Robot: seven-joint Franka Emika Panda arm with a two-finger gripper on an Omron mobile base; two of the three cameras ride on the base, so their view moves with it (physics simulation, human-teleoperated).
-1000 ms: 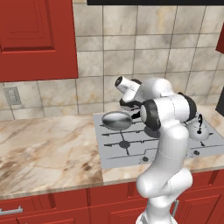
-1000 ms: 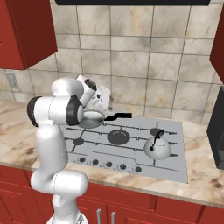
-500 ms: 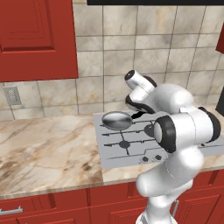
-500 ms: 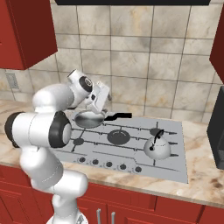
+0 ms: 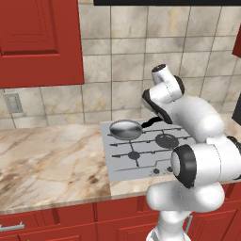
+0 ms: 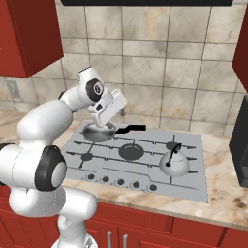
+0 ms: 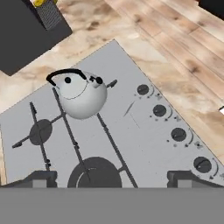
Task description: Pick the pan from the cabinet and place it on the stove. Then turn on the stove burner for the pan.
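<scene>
Two dark finger tips of the claw (image 7: 111,177) stand wide apart at the bottom of the hand view, nothing between them. Below them: the stove (image 7: 131,127), grey, with thin black grates, a dark round burner (image 7: 94,173) nearest, a second burner (image 7: 40,131) to one side. Row of knobs (image 7: 178,134) runs along the stove's edge. Domed silver kettle (image 7: 80,95) with black handle sits on a grate farther off.

Right base view, near to far: red drawers (image 6: 145,232), marble counter (image 6: 227,206), then the stove's knob row. Kettle sits at the near right burner. Pan (image 6: 99,131) rests on the back left burner, black handle pointing right toward stove centre. The claw hangs just above and behind the pan, not touching it.

Left base view: pan at the stove's far left corner. Tiled wall (image 5: 122,52) behind. Red cabinet (image 5: 40,42) on the wall upper left, door shut. Wall outlet (image 5: 12,102) below it.
</scene>
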